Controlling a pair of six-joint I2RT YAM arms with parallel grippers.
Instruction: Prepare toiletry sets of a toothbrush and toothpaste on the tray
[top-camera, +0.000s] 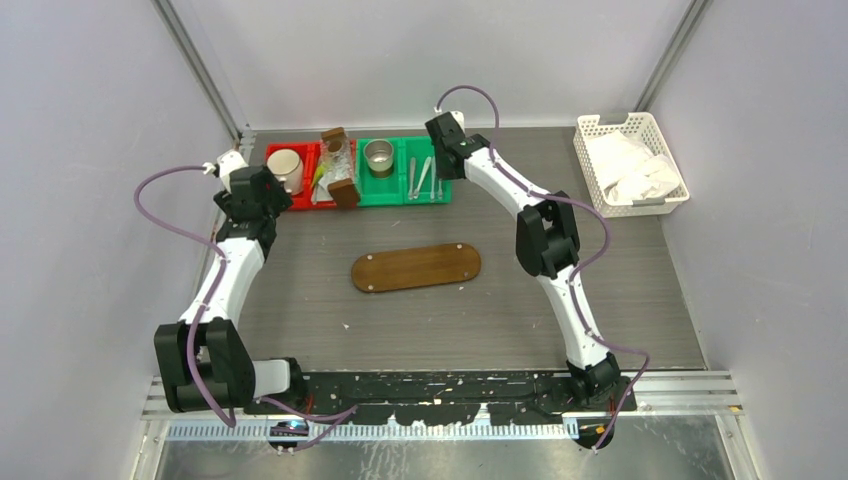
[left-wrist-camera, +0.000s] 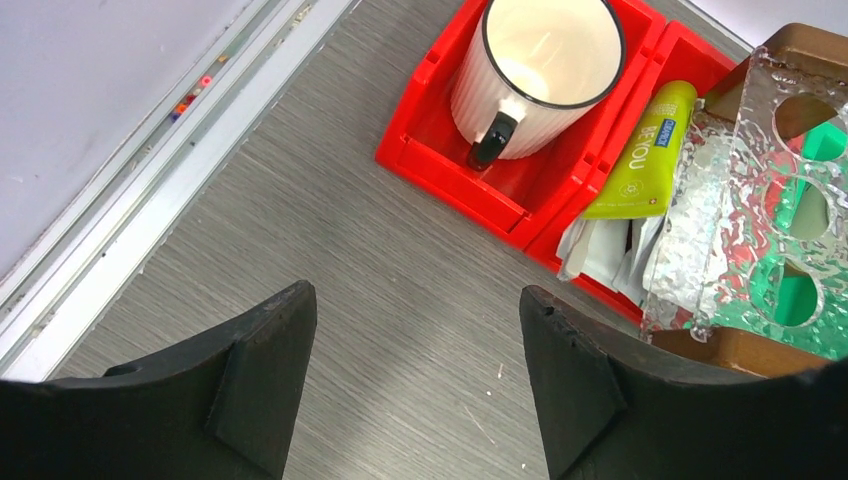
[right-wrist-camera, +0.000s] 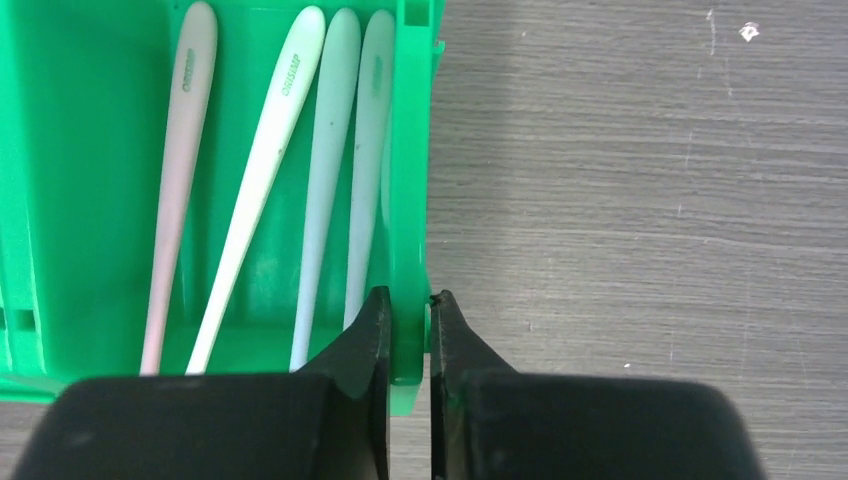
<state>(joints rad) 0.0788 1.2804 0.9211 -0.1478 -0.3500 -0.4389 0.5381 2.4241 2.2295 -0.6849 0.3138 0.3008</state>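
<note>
Several pale toothbrushes (right-wrist-camera: 260, 180) lie side by side in a green bin (right-wrist-camera: 410, 150). My right gripper (right-wrist-camera: 408, 300) is shut on that bin's right wall, one finger inside and one outside. A yellow-green toothpaste tube (left-wrist-camera: 645, 150) rests in a red bin (left-wrist-camera: 520, 200), with whitish tubes (left-wrist-camera: 600, 250) below it. My left gripper (left-wrist-camera: 415, 300) hangs open over bare table in front of the red bin, holding nothing. The oval wooden tray (top-camera: 415, 267) lies in the middle of the table with nothing on it.
A white ribbed mug (left-wrist-camera: 540, 70) stands in the red bin's left part. A clear holder with wooden ends (left-wrist-camera: 760, 200) sits over the red bin's right part. A metal cup (top-camera: 378, 157) is in the green bin. A white basket (top-camera: 630, 165) stands far right.
</note>
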